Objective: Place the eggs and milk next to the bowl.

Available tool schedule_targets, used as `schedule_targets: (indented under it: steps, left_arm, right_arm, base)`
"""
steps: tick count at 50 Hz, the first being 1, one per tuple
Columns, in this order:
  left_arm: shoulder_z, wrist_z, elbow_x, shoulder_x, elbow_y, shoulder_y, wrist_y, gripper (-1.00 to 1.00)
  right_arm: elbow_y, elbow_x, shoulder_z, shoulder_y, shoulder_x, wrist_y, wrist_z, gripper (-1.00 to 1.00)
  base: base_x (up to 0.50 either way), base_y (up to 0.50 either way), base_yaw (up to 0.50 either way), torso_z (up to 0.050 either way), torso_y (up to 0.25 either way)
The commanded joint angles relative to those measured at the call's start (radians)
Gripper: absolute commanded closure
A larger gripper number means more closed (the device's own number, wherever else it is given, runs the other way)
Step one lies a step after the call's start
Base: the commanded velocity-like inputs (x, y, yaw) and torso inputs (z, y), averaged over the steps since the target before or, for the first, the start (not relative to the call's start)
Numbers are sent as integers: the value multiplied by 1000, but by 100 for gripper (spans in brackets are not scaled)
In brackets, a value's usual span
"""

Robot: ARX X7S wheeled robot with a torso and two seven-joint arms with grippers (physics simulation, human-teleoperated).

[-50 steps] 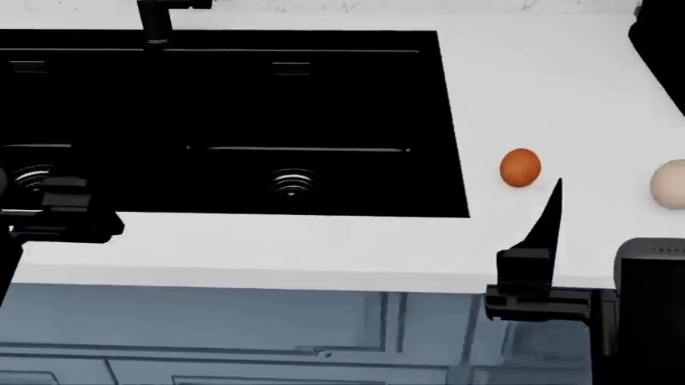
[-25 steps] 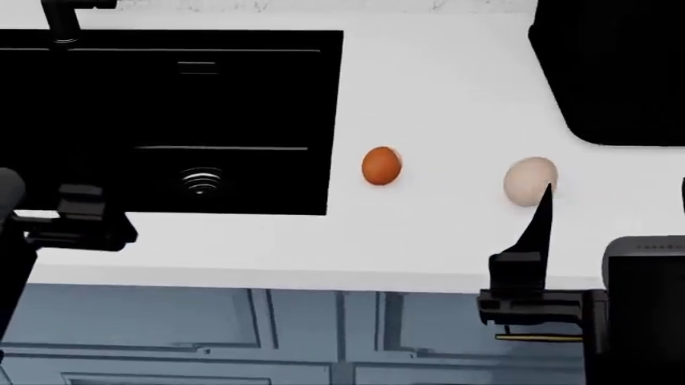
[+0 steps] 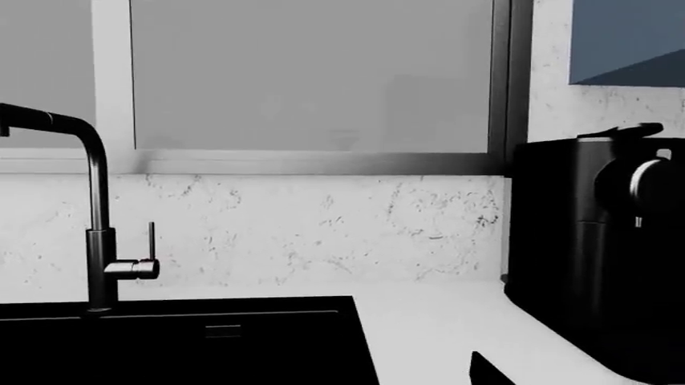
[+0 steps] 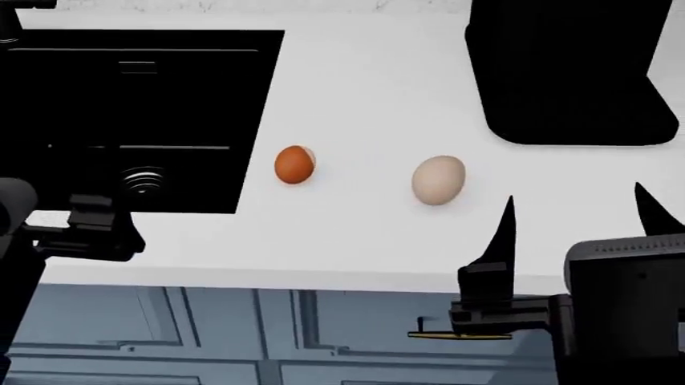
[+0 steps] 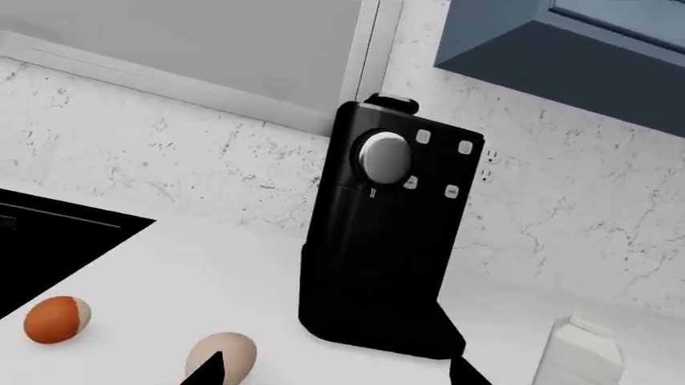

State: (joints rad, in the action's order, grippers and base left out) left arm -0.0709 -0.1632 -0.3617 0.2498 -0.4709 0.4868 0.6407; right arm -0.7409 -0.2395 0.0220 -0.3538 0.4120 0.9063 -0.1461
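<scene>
white counter point(image 4: 354, 104): your orange-brown egg point(image 4: 294, 164) left of beige egg point(image 4: 439, 180), apart
right gripper point(image 4: 573, 216): spread, near of eggs
left gripper point(image 4: 86, 228): can't tell
milk carton point(image 5: 578, 353): right of coffee machine point(image 5: 391, 233)

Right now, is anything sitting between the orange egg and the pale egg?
No. In the head view, only bare white counter lies between the orange egg and the pale egg; they sit apart, not touching.

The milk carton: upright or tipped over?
Upright. In the right wrist view the milk carton stands on the counter beside the coffee machine, cap at the top; its base is cut off by the frame.
</scene>
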Motion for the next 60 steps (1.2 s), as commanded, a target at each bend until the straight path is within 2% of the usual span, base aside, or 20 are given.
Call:
schedule_targets:
  steps: [1,46,52,60]
  left_arm:
    - [-5,-1,0,6,4,-8,-9,-100]
    - [-33,-12,-12,17,12,-7,-22,-100]
    - [-37,-12,-16,22,15,-8,-16,-100]
    - [-51,-4,-24,29,26,0,0,-100]
  right_arm:
    - [5,-13,-26,-5,1,-5,15,-100]
    - [9,-31,-33,5,11,-3,13,-100]
    - [14,-38,-41,-4,9,9,16,-100]
    - [-35,-107,-23,-83,-14,197,9,-100]
  base:
    - [0,0,0,0,0]
    - [280,0,0,0,0]
    - [0,0,0,0,0]
    - [0,0,0,0,0]
